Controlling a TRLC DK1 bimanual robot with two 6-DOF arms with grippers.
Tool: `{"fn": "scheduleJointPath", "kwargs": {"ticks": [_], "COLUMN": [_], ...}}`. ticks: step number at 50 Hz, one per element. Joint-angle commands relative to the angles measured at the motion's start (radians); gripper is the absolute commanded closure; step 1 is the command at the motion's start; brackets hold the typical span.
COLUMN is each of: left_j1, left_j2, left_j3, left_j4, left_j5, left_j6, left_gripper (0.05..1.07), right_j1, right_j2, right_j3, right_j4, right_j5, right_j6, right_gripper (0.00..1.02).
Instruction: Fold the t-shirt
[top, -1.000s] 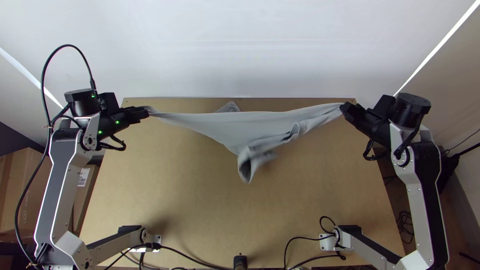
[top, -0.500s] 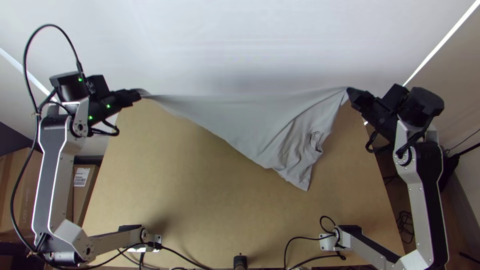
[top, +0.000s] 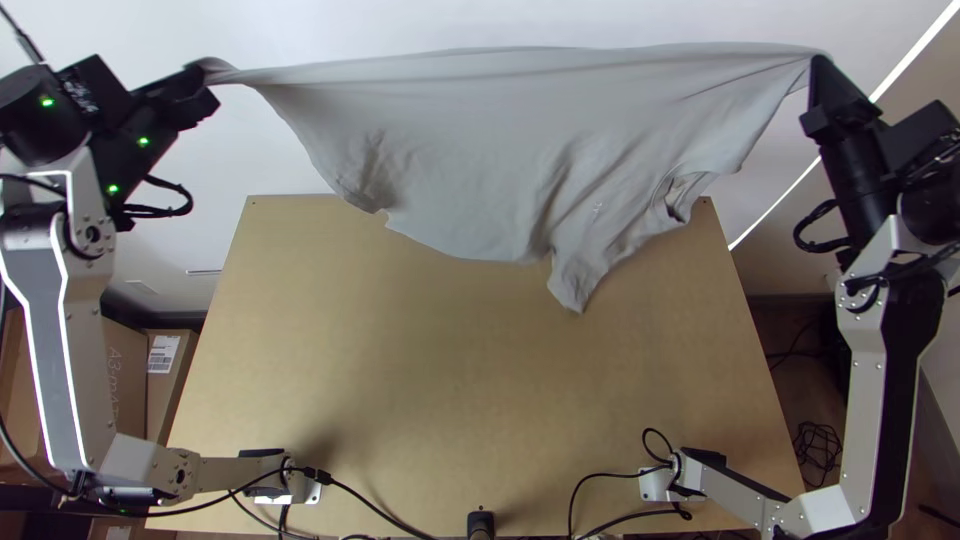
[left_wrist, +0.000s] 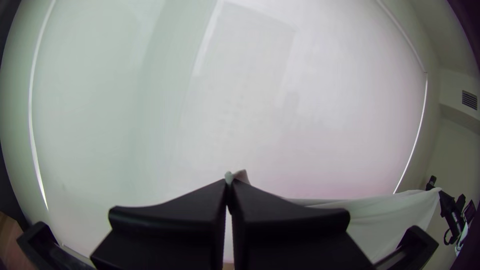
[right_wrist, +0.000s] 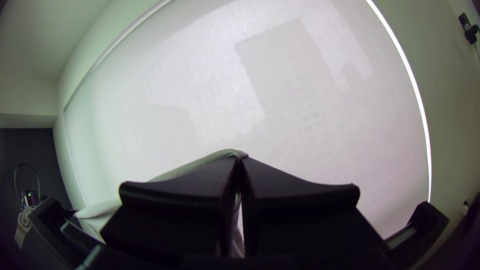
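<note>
While grey t-shirt (top: 480, 140) hangs stretched, cardboard box (top: 164, 400) bears label (top: 163, 353).

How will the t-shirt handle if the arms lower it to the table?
Likely floppy: the t-shirt sags below the taut edge between the left gripper and right gripper. Probably light and thin, judging by its fine creases. The dangling corner may bunch on touching the table.
</note>
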Motion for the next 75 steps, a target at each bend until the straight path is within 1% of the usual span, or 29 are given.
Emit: {"fn": "scheduleJointPath", "kwargs": {"ticks": [1,6,16,21,32,37,42,45,49,53,58,65,67,70,75], "left_j1": [0.079,0.111,0.135,0.135,0.117,0.099,0.092,0.079,0.056,0.039,0.020,0.014,0.014,0.011,0.002], "left_j2": [-0.083,-0.175,-0.405,-0.494,-0.605,-0.626,-0.658,-0.694,-0.738,-0.781,-0.824,-0.827,-0.816,-0.789,-0.710], "left_j3": [0.039,0.039,-0.018,-0.050,-0.050,-0.091,-0.213,-0.318,-0.469,-0.639,-0.857,-1.088,-1.139,-1.187,-1.237], "left_j4": [0.011,0.010,-0.002,-0.033,-0.128,-0.200,-0.228,-0.220,-0.214,-0.190,-0.127,-0.044,0.001,0.036,0.116], "left_j5": [-0.074,-0.074,-0.074,-0.074,-0.071,-0.071,-0.071,-0.071,-0.064,-0.059,-0.045,-0.005,-0.001,0.012,0.016], "left_j6": [0.023,0.031,0.033,0.042,0.036,0.033,0.023,0.022,0.011,-0.001,-0.012,-0.012,-0.012,-0.012,-0.010], "left_gripper": [1.05,1.05,1.05,1.05,1.05,1.05,1.05,1.05,1.05,1.05,1.05,1.05,1.05,1.05,1.05], "right_j1": [-0.055,-0.055,-0.048,-0.029,0.054,0.063,0.066,0.078,0.095,0.132,0.208,0.264,0.273,0.290,0.288], "right_j2": [-0.087,-0.197,-0.434,-0.521,-0.635,-0.651,-0.667,-0.678,-0.684,-0.693,-0.710,-0.687,-0.667,-0.624,-0.513], "right_j3": [0.016,-0.027,-0.149,-0.179,-0.181,-0.190,-0.250,-0.311,-0.392,-0.495,-0.635,-0.814,-0.850,-0.906,-0.945], "right_j4": [0.035,0.035,0.035,0.023,-0.095,-0.158,-0.199,-0.205,-0.248,-0.290,-0.302,-0.290,-0.285,-0.236,-0.176], "right_j5": [0.061,0.049,-0.019,-0.034,-0.035,-0.035,-0.037,-0.037,-0.037,-0.038,-0.037,-0.035,-0.037,-0.035,-0.032], "right_j6": [-0.016,-0.021,-0.024,-0.022,-0.022,-0.018,-0.004,0.017,0.053,0.068,0.085,0.126,0.133,0.140,0.154], "right_gripper": [1.00,1.00,1.00,1.00,1.00,1.00,1.00,1.00,1.00,1.00,1.00,1.00,1.00,1.00,1.00]}}
